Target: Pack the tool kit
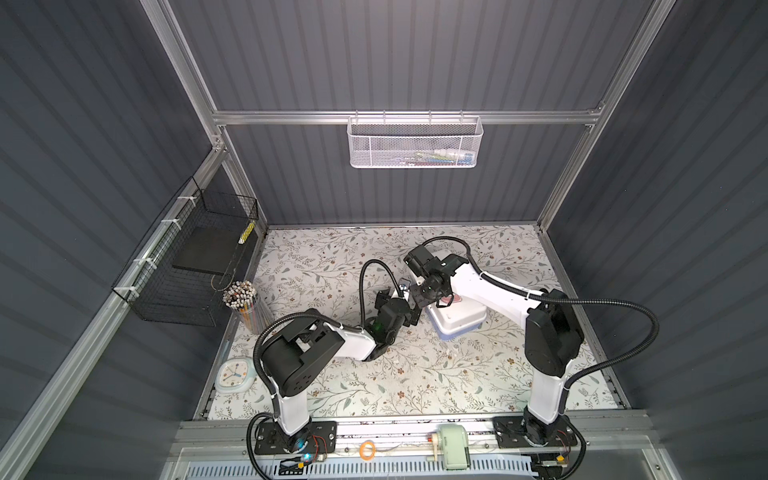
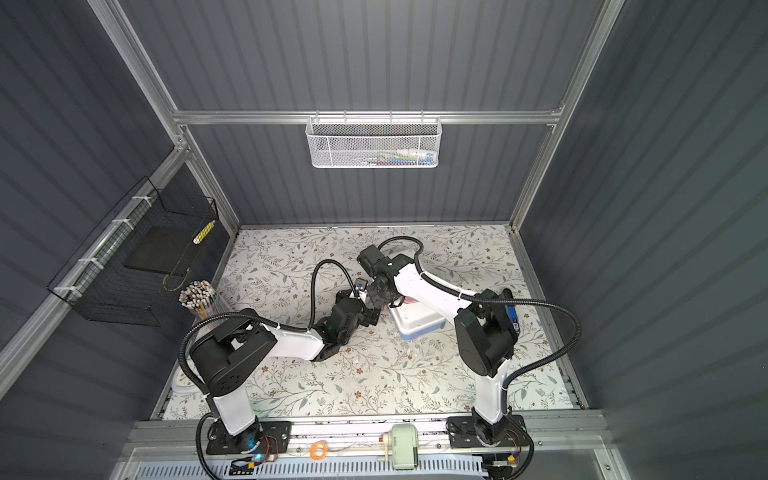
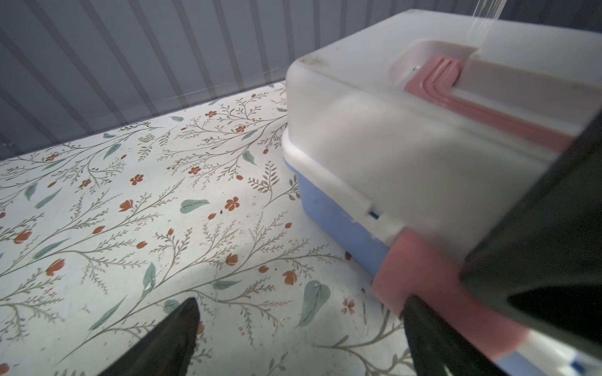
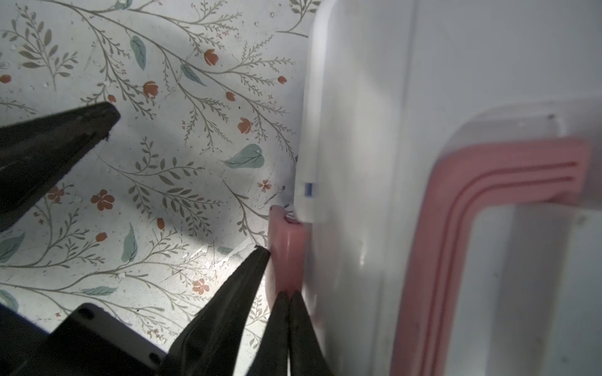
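Tool kit (image 1: 457,318), lid down, standing mid-worktop (image 1: 374,374): rigid, smooth plastic box, probably slippery and weighty if filled, best lifted by its pink handle (image 3: 488,114); left hand (image 3: 301,302) gaping wide beside the pink latch (image 4: 286,257), right hand (image 4: 288,294) pinched shut against it.
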